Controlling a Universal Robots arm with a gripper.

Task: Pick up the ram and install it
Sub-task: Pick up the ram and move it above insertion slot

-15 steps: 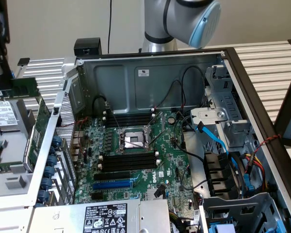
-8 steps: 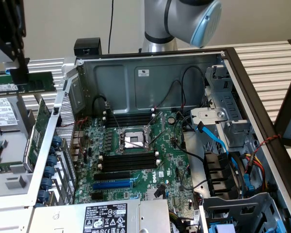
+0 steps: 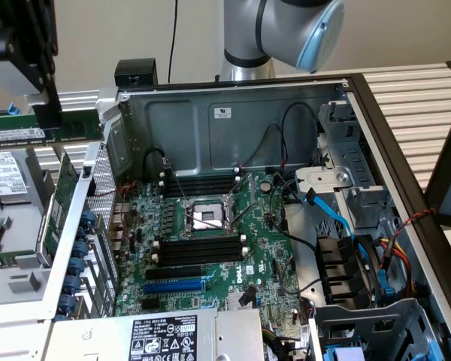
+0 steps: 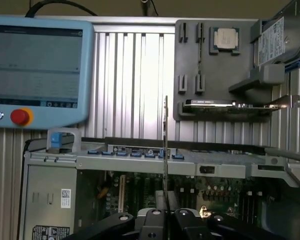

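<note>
- Ribbed metal table (image 3: 413,98) is carrying an open computer case (image 3: 210,120), its motherboard (image 3: 263,248) lying face up to the room.
- Black memory slots (image 3: 199,250) are sitting unfilled beside the CPU socket (image 3: 207,218), with more slots on the socket's far side.
- A grey arm (image 3: 286,30) is standing behind the case's back wall.
- The gripper (image 3: 46,113) is hanging at the exterior view's left, outside the case, clamped tight on the ram (image 3: 75,126).
- The ram is lying level and lengthwise in that grip, its white label facing the camera, well apart from the slots.
- From the wrist, the ram (image 4: 165,145) is showing edge-on as a thin upright line rising from between the closed fingers of the gripper (image 4: 165,215).
- A grey tray (image 3: 15,286) is lying beside the case, under the ram.
- On the tray, a CPU (image 4: 226,39), a drive (image 4: 280,35) and a broad card (image 4: 225,104) are resting in their holders.
- A blue-edged pendant (image 4: 40,65) with a red button (image 4: 20,116) is lying on the table beyond the case.
</note>
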